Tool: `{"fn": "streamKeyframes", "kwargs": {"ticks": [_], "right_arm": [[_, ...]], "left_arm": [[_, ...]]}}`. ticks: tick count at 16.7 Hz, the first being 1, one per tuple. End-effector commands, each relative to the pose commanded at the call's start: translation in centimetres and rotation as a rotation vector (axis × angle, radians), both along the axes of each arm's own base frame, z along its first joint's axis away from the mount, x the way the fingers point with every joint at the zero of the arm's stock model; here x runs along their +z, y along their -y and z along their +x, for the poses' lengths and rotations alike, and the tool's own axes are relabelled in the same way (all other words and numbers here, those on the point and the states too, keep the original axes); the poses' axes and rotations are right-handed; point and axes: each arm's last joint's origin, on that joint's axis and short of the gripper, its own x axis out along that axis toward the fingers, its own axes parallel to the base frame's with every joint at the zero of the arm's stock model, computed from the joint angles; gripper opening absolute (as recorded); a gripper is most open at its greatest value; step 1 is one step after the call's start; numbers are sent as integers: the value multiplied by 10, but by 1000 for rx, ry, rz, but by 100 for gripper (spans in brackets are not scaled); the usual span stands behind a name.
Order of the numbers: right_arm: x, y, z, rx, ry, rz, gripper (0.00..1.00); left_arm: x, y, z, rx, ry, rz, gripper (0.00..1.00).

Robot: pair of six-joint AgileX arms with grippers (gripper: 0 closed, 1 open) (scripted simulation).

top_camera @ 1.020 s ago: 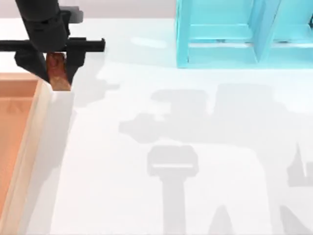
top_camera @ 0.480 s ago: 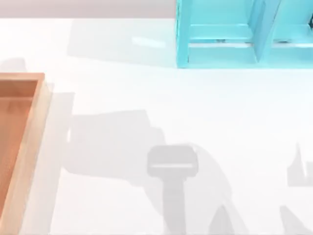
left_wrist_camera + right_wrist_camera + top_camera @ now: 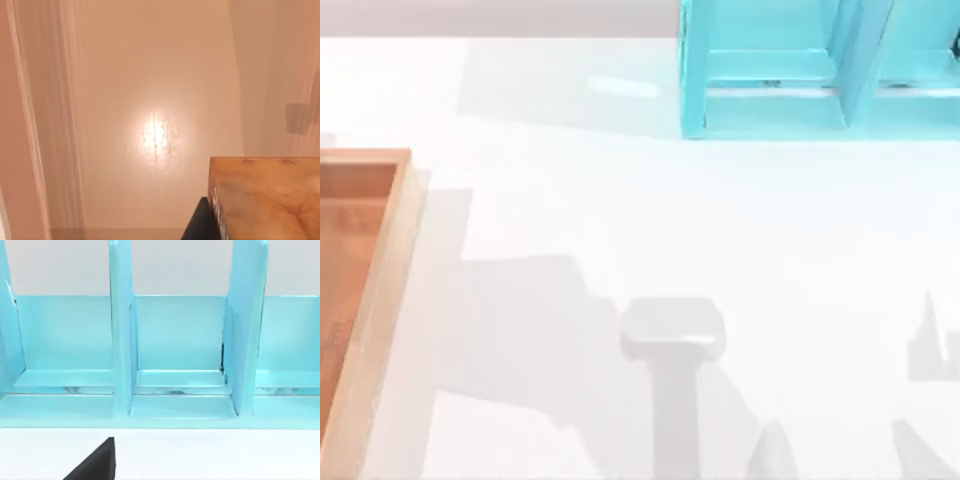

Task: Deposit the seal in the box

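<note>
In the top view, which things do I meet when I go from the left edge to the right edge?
Shallow light-wood box with orange-brown floor → bare white table → turquoise shelf unit with compartments, at the far edge.

Illumination is bright and even, apparently from overhead. The glossy white table top [image 3: 620, 200] carries soft grey arm-shaped shadows across the top view's lower half and a faint pale reflection near the turquoise compartmented shelf unit [image 3: 770, 70]. In the left wrist view, a warm glare spot sits on the orange-brown floor of the shallow light-wood box [image 3: 155, 135], with streaked, smeared edges at both sides.
</note>
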Motion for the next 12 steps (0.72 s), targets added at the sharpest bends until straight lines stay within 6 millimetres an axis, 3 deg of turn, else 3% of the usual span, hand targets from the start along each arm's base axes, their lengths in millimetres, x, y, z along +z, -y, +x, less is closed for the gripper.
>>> {"fn": "streamKeyframes", "kwargs": {"ticks": [3, 9, 12], "right_arm": [[0, 0, 0, 0, 0, 0, 100], [0, 0, 0, 0, 0, 0, 100], [0, 0, 0, 0, 0, 0, 100]], "left_arm": [[-10, 0, 0, 1, 0, 0, 0], [-60, -1, -1, 4, 10, 0, 0], [-64, -1, -1, 4, 5, -1, 0]]}}
